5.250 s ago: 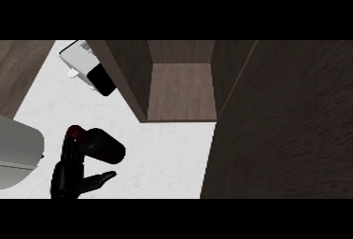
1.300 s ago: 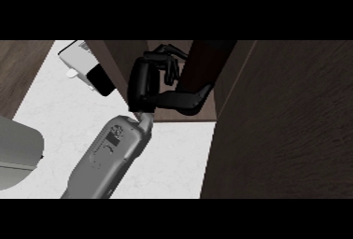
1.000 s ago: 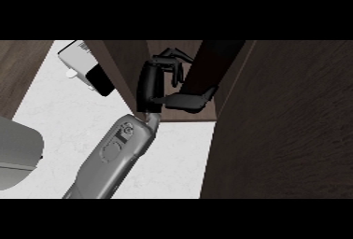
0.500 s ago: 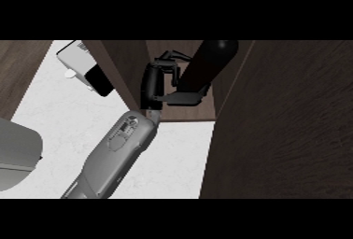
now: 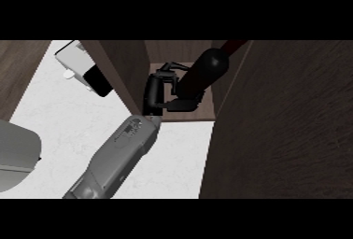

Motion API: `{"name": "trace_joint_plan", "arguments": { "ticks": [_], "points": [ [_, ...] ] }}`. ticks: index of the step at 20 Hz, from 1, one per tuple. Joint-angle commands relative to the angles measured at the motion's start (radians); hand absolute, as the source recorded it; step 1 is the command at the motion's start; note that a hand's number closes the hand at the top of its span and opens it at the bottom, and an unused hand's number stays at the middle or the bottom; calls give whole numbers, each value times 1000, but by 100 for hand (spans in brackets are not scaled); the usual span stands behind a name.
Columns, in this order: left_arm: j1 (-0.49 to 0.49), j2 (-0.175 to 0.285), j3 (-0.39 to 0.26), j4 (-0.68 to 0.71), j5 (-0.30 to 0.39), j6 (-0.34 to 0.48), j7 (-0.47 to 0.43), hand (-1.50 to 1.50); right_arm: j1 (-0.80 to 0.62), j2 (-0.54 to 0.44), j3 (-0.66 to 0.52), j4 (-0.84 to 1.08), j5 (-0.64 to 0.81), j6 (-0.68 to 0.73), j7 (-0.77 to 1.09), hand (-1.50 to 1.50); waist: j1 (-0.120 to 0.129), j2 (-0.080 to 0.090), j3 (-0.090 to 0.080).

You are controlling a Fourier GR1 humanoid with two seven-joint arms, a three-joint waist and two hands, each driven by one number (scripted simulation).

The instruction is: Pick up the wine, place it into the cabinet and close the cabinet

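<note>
- The robot's left hand [image 5: 157,91] reaches into the open compartment of the dark brown wooden cabinet [image 5: 125,70] at the far side of the scene.
- Its grey forearm [image 5: 114,158] slants up from the near left, over the white marbled counter [image 5: 76,116], to the cabinet's front edge.
- The hand is grasping the dark wine bottle [image 5: 209,67]. The fingers [image 5: 169,69] curl round the bottle's left side and the thumb [image 5: 183,103] closes on it from the near side.
- The wine bottle is inside the cabinet compartment, towards its right side, just beside the inner right wall.
- The bottle is tilted. Its lower body sits in the hand, and its red-topped neck leans away to the far right.
- The hand hides the bottle's base, so whether it touches the cabinet floor cannot be told.
- The dark wooden cabinet door [image 5: 283,121] stands open and fills the right of the view, from the far edge to the near edge.
- A white and black boxy object [image 5: 82,67] lies on the counter to the left of the cabinet, close to its outer wall.
- A pale grey rounded object [image 5: 14,154] shows at the left edge, well apart from the hand.
- A brown wooden panel [image 5: 21,70] covers the far left corner.
- The right hand shows nowhere in the view.
</note>
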State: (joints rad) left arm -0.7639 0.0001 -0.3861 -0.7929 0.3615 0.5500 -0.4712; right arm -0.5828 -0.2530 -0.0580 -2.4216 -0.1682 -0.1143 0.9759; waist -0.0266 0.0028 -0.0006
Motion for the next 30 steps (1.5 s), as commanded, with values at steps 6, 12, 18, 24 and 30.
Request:
{"name": "trace_joint_plan", "arguments": {
  "ticks": [6, 12, 18, 24, 30],
  "points": [
    [-35, 0, -12, 184, 5, 17, -104, 150, 49, 19, 11, -103, -36, -5, 32, -150, 5, -2, 0],
    [-103, 0, 8, 289, 137, 20, -191, 150, 97, 40, 39, -131, -37, 9, -12, -150, -23, 5, 0],
    [-137, 0, 115, 363, 213, -66, -269, 150, 73, 26, 19, -99, -40, 12, -7, -150, -20, 6, 0],
    [-253, 9, 178, 534, 195, -126, -260, 150, -10, -6, -34, -61, -93, 8, 37, -150, -22, 10, 0],
    [-294, 0, 217, 606, 201, -111, -306, 150, 39, 27, -8, -69, -75, 14, -12, -150, -29, 14, 0]
  ]
}}
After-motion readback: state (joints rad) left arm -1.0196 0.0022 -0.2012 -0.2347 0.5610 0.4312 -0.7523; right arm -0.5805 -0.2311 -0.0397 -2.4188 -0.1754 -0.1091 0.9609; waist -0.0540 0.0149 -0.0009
